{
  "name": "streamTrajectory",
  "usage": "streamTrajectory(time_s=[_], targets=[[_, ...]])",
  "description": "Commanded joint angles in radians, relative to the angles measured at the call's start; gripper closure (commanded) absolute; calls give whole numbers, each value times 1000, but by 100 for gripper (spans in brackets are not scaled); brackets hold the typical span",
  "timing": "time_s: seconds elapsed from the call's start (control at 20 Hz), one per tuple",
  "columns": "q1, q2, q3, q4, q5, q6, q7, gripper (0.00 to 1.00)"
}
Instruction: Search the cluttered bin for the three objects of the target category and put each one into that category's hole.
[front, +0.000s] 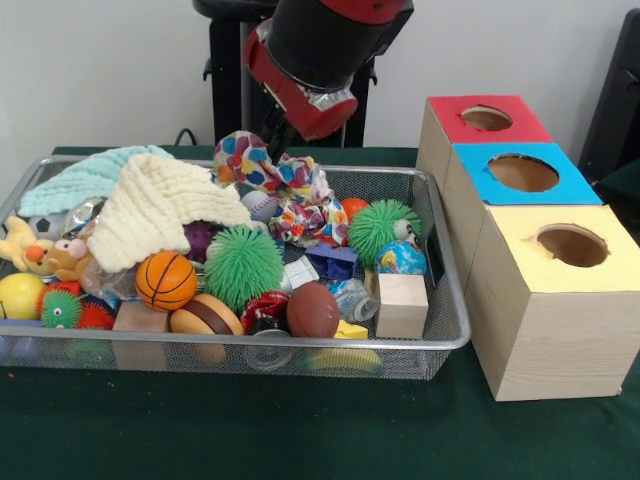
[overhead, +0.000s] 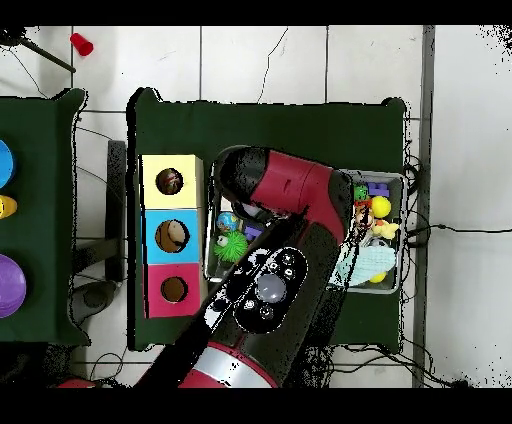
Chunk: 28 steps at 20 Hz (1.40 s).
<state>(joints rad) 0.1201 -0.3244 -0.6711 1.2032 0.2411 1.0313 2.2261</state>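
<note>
The wire mesh bin (front: 452, 300) is full of toys. A white cloth with multicolour spots is bunched into three lumps at its back middle: one (front: 242, 158) near the rear rim, one (front: 300, 176) right of it, one (front: 310, 220) in front. My gripper (front: 282, 140) holds the cloth pinched between the two rear lumps, and they hide its tips. The round hole with the yellow surround (front: 572, 245) is on top of the largest wood box (front: 550, 330), right of the bin. In the overhead view my arm (overhead: 285, 250) covers most of the bin (overhead: 401, 232); the yellow hole (overhead: 169, 181) shows.
Boxes with a blue-surround hole (front: 523, 173) and a red-surround hole (front: 487, 118) stand behind the yellow one. The bin also holds a cream knitted cloth (front: 160, 205), green spiky balls (front: 243, 265), a basketball (front: 165, 280), a globe ball (front: 401, 258) and a wood block (front: 402, 305).
</note>
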Motion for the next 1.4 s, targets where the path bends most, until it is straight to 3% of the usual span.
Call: streamTrajectory(time_s=[0.05,0.35,0.5,0.8,1.4], targets=[[-29,1,134,-23,51,149,160,100],[-64,-36,278,78,251,91,234,100],[-70,-35,306,98,298,38,228,100],[-23,-6,260,64,280,-32,234,100],[104,24,193,-13,328,36,451,100]])
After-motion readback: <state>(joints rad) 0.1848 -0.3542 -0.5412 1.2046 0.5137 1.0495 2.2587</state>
